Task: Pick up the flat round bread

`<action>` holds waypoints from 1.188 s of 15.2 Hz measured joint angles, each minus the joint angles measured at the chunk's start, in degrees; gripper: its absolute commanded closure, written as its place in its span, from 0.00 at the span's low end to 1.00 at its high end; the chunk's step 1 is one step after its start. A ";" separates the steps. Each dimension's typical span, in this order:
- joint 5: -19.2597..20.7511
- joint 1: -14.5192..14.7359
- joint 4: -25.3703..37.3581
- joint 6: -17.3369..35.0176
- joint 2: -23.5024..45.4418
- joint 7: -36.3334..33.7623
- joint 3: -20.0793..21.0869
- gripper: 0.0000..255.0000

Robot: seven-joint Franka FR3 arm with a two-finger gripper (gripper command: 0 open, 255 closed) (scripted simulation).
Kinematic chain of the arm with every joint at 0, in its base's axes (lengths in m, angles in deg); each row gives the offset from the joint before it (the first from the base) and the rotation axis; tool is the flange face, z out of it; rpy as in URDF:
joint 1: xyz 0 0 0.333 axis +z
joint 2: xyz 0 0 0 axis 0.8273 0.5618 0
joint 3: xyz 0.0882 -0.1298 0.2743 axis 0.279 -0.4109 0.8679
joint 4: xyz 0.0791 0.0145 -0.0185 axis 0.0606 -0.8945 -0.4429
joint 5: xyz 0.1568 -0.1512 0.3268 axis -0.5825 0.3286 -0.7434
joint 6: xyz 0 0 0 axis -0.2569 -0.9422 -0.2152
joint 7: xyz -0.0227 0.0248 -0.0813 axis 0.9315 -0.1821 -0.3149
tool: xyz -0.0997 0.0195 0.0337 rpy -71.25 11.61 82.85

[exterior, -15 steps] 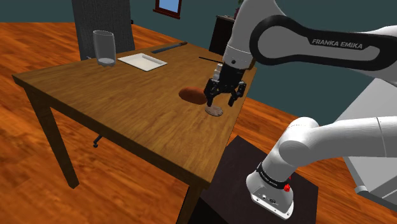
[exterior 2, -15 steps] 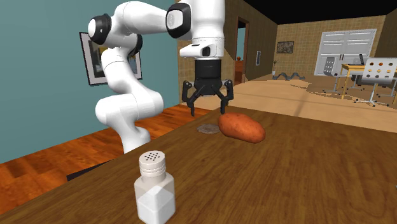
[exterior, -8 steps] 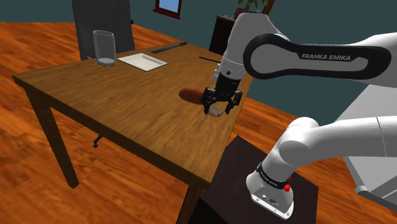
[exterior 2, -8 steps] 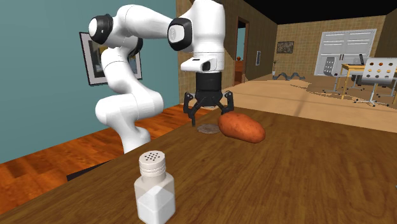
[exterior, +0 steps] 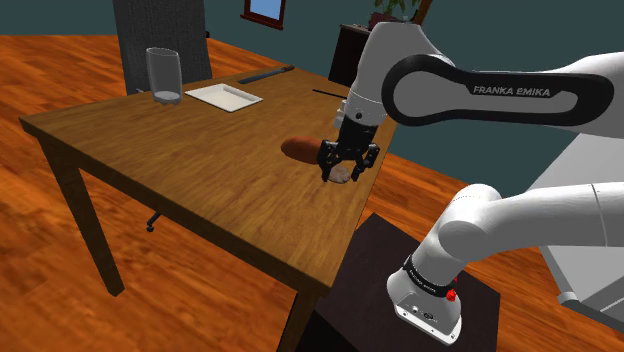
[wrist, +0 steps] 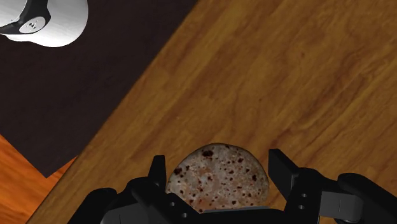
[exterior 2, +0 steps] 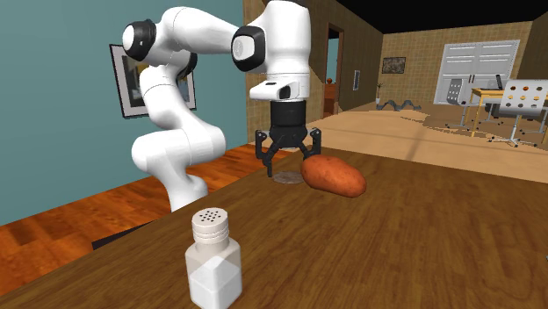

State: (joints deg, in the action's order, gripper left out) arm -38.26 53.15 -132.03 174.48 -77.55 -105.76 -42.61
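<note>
The gripper (wrist: 216, 164) is hanging wide open, fingers on either side of the flat bread (wrist: 216, 186), which is lying on the table (wrist: 305, 76) near its edge. The bread is v. thin, so the fingers are maybe sliding over it when closing, or bumping the sweet potato (exterior 2: 333, 176) just beside.

This is a home, in a room for eating. A wooden table (exterior: 180, 150) holds a glass (exterior: 164, 75), a plate (exterior: 224, 96) and a salt shaker (exterior 2: 213, 259). A chair (exterior: 150, 30) stands by it. A picture (exterior: 264, 9) hangs on the wall.
</note>
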 measured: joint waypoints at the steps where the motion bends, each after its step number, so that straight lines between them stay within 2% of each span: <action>1: 0.00 0.00 0.01 0.00 0.00 0.01 -0.01 1.00; 6: 0.31 -0.15 1.35 -1.41 -0.01 -0.14 -0.26 1.00; 18: 2.17 -1.00 10.51 -10.18 0.38 -0.55 -2.16 1.00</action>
State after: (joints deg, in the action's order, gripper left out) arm -36.09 52.15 -121.52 164.30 -77.17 -106.31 -44.77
